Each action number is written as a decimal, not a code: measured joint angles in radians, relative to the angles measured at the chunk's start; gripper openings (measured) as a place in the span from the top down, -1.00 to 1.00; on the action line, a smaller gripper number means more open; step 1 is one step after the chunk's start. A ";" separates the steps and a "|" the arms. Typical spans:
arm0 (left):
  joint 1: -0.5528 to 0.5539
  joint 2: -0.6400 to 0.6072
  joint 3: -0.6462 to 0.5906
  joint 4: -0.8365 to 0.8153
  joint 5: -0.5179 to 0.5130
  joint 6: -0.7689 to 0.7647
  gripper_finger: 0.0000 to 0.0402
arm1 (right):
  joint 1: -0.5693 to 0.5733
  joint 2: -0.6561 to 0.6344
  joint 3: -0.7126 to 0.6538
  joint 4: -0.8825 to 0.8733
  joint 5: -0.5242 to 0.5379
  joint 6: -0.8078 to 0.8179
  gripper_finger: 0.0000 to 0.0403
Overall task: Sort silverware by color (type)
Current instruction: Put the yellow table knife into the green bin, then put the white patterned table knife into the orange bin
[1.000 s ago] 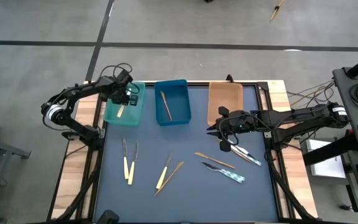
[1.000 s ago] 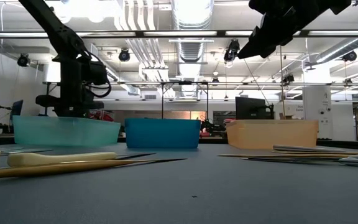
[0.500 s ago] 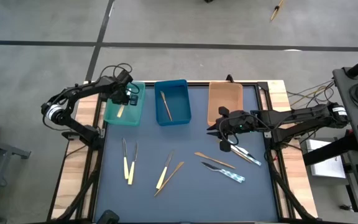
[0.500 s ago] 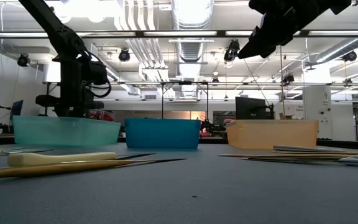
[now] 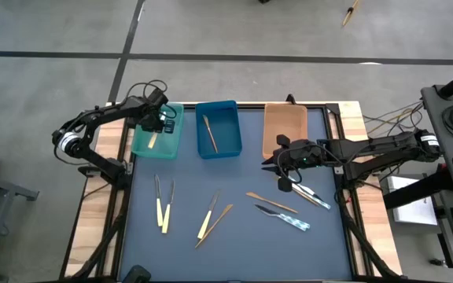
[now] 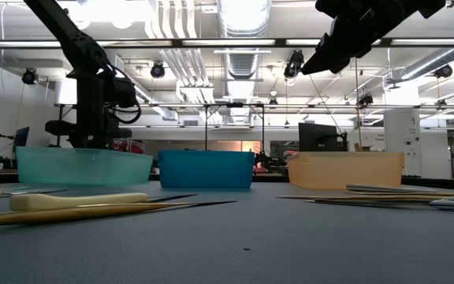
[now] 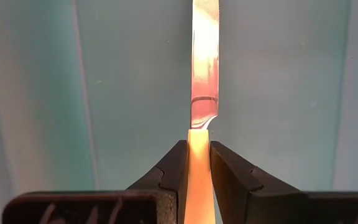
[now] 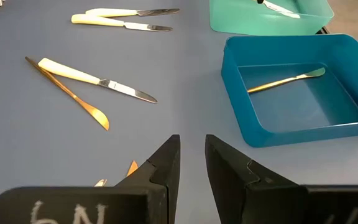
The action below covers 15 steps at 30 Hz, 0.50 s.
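Reaching over the teal tray [image 5: 141, 143], left pincer [image 7: 196, 163] pinches a cream knife [image 7: 204, 68], blade pointing ahead. Right pincer [image 8: 191, 163] hovers above desk [image 5: 234, 236], narrowly spread, empty; blue-handled cutlery [image 5: 293, 222] lies just beside it.

The teal tray [image 5: 169, 143] looks like translucent, smooth plastic; the blue tray [image 8: 303, 134] and the orange tray [image 5: 283, 126] look like smooth plastic too, the blue one opaque with a soft sheen. The tabletop [image 8: 55, 149] is a matt blue-grey mat with a fine, even texture, framed by pale bare wood [image 5: 105, 165]. The knife [image 7: 202, 81] in the left gripper [image 7: 199, 163] has a glossy, mirror-like metal blade and a smooth cream handle. The cream-handled knife [image 8: 95, 79] on the mat has a shiny metal blade. The metal knife [image 8: 73, 96] crossing it is shiny gold. Both grippers' fingers [image 8: 160, 163] are matt black.
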 joint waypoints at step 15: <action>0.000 0.000 0.000 0.000 0.000 0.000 0.55 | 0.000 0.000 0.000 0.000 0.000 0.000 0.66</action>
